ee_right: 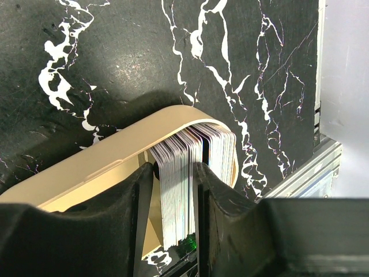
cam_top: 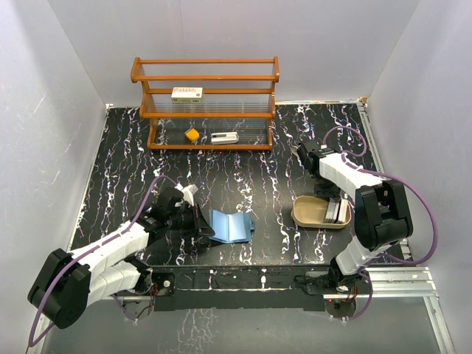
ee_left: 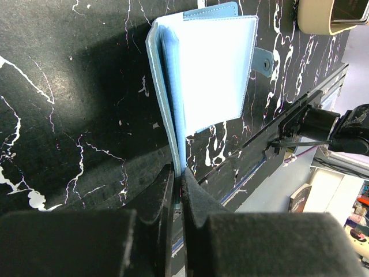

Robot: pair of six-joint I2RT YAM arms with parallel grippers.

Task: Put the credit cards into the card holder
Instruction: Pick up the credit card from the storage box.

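Observation:
The blue card holder (cam_top: pixel 231 225) lies half open on the black marbled table, pale slotted inside up, with its clasp tab (ee_left: pixel 264 61) on the right edge. My left gripper (cam_top: pixel 206 223) is shut on the card holder (ee_left: pixel 213 75) at its near edge, its jaws (ee_left: pixel 180 173) pinching the thin blue flap. Several credit cards (ee_right: pixel 180 184) stand on edge in a pack inside the tan oval tray (ee_right: pixel 98 164). My right gripper (ee_right: pixel 174 168) reaches into the tray (cam_top: pixel 308 214), its fingers pressed on both sides of part of the pack. More cards (ee_right: pixel 222 151) stand outside the right finger.
A wooden shelf rack (cam_top: pixel 206 103) stands at the back with a white box with red marks (cam_top: pixel 187 94), a small orange thing (cam_top: pixel 192 134) and a white thing (cam_top: pixel 224 137). White walls close three sides. An aluminium rail (ee_right: pixel 305 167) runs along the table's right edge.

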